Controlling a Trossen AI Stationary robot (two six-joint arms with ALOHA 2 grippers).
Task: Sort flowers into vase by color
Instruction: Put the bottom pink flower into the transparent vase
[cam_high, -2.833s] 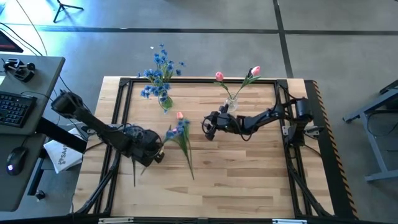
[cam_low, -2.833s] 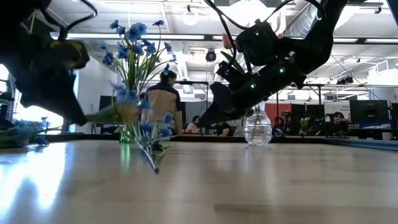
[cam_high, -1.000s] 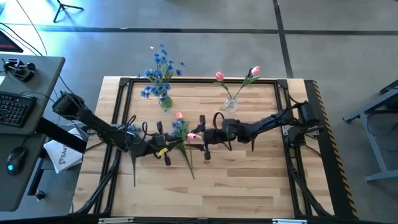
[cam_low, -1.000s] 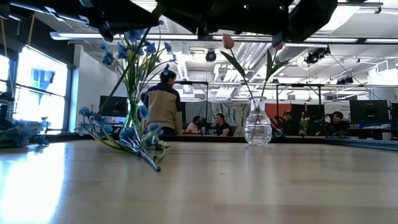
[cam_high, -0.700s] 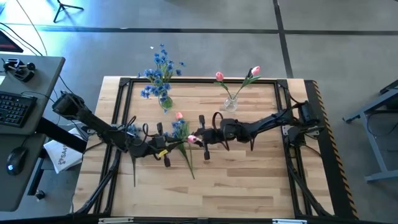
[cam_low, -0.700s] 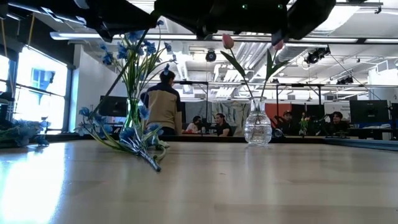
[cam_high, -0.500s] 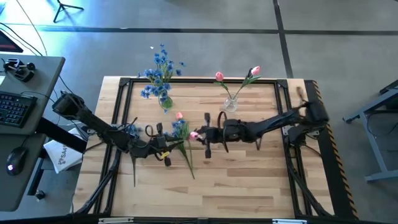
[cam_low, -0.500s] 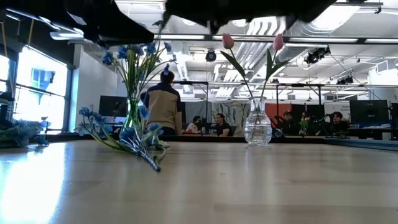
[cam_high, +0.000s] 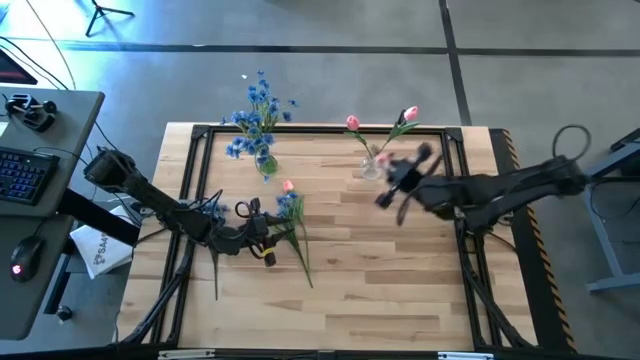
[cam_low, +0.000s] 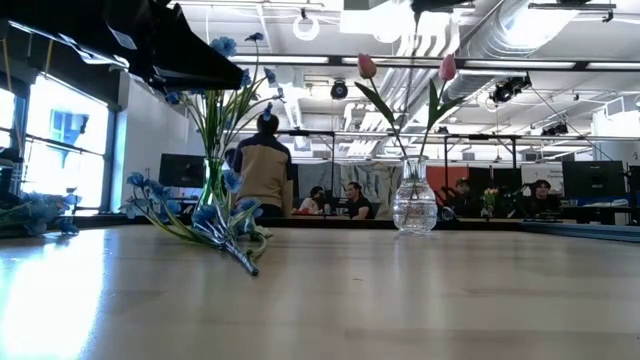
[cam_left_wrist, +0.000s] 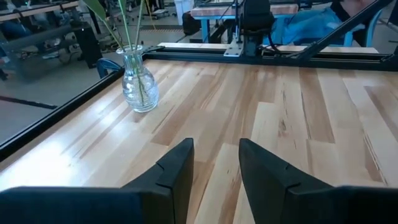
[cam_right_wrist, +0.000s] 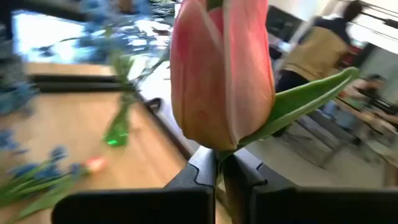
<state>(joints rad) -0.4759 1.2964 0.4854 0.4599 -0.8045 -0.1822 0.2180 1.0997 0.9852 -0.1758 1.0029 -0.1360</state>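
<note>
My right gripper (cam_high: 392, 172) hovers above the table beside the clear vase (cam_high: 372, 166) and is shut on a pink tulip (cam_right_wrist: 221, 74). That vase holds two pink tulips (cam_low: 367, 66). A green vase (cam_high: 265, 165) at the far left holds blue flowers (cam_high: 258, 108). Blue flowers (cam_high: 291, 208) and a pink bud (cam_high: 288, 186) lie flat on the table. My left gripper (cam_high: 268, 238) stands open just left of these lying stems, with nothing between its fingers (cam_left_wrist: 180, 168). My right gripper pinches the tulip's thin green stem (cam_right_wrist: 219, 158) between its two fingers, just below the bud. The bud stands straight out past the fingertips, and a green leaf (cam_right_wrist: 298, 102) juts sideways from the stem. The flower is lifted clear of the table.
A black frame (cam_high: 320, 130) runs round the wooden tabletop. A desk with a keyboard (cam_high: 25, 170) and mouse stands past the left edge. People sit and stand in the room behind the table (cam_low: 262, 170). Bare wood lies along the near half (cam_high: 380, 290).
The pink tulip that stood between both grippers at the table's middle has gone with my right gripper, which has swung up and toward the far right, to the clear vase. My left gripper has stayed by the lying blue flowers, without the tulip.
</note>
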